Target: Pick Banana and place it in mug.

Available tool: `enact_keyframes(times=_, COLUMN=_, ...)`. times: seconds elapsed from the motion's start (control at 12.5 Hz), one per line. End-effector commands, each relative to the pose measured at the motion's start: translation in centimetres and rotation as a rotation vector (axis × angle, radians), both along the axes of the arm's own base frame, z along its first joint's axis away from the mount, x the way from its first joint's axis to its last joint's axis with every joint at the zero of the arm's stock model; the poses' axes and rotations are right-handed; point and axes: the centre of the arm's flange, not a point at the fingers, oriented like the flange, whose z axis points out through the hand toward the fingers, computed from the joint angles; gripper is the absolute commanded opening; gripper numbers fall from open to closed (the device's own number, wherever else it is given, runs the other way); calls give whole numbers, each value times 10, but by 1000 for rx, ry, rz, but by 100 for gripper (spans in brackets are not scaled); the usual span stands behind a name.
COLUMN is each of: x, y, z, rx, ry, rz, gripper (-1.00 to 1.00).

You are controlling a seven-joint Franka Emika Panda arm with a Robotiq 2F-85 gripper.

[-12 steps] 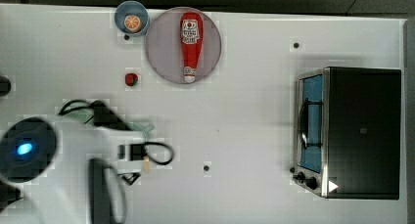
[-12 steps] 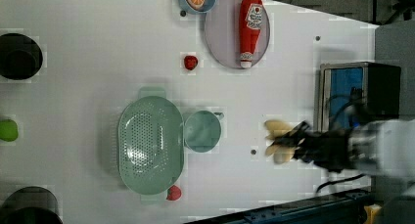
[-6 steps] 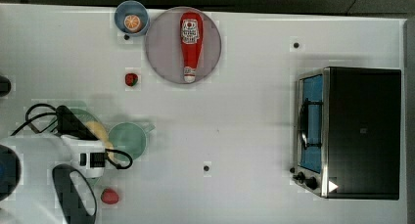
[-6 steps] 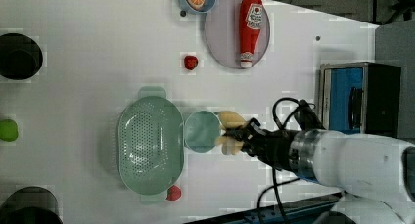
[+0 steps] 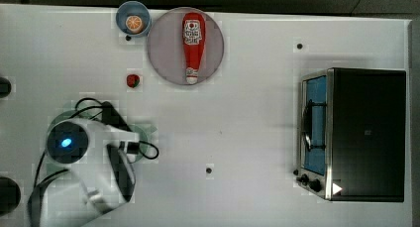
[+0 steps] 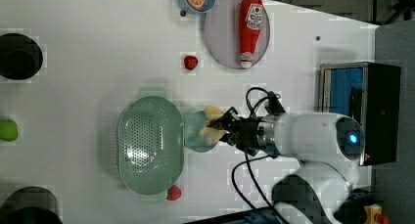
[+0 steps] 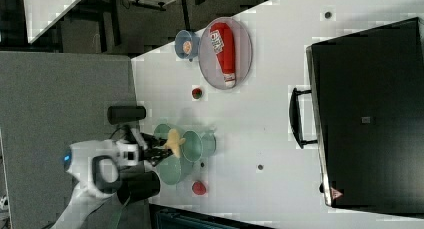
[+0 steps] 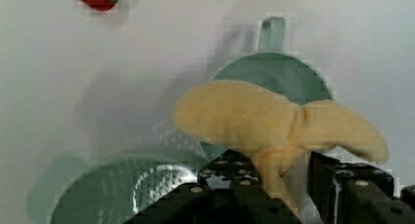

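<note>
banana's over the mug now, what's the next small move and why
Probably lower a little, then open the hand. It grips the banana, which hangs above the mug rim beside the green basket; releasing from lower should keep it from bouncing out.

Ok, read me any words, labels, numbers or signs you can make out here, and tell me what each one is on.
Nothing can be read outright.
Ketchup bottle on the grey plate: a white label with print, too blurred to read.
Toaster oven: a small mark on its black top and a white triangle sign by its knobs, both too small to read.
</note>
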Motion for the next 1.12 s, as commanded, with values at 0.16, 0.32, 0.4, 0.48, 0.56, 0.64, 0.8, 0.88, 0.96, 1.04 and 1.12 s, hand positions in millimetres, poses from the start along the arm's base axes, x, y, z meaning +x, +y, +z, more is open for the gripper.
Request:
enact_keyframes(times=0.16, x=10, y=-11, z=-21, rx=11, ry=-22, rz=-83, gripper=40)
enact_keyframes(times=0.32, x=12, y=-15, z=-14, rx=5, ry=-28, rz=-89, gripper=84)
enact_keyframes(times=0.4, x=13, y=-16, z=-6, rx=1, ry=-36, rz=-90, gripper=100)
enact_keyframes(times=0.48, x=15, y=-17, z=6, rx=2, ry=-57, rz=-92, gripper=100)
enact_keyframes(times=0.56, x=18, y=-19, z=23, rx=-1, ry=-79, rz=-98, gripper=100)
enact_keyframes(times=0.64, x=20, y=-25, z=42, rx=-12, ry=-92, rz=-107, gripper=100)
enact_keyframes(times=0.8, x=24, y=-43, z=90, rx=-44, ry=-109, rz=-139, gripper=100)
enact_keyframes(times=0.88, x=25, y=-56, z=117, rx=-65, ry=-102, rz=-158, gripper=100)
enact_keyframes(times=0.96, x=26, y=-72, z=143, rx=-84, ry=-86, rz=-162, gripper=100)
enact_keyframes(times=1.04, x=29, y=-90, z=169, rx=-91, ry=-79, rz=-138, gripper=100)
enact_keyframes(times=1.12, x=33, y=-112, z=194, rx=-90, ry=-79, rz=-108, gripper=100)
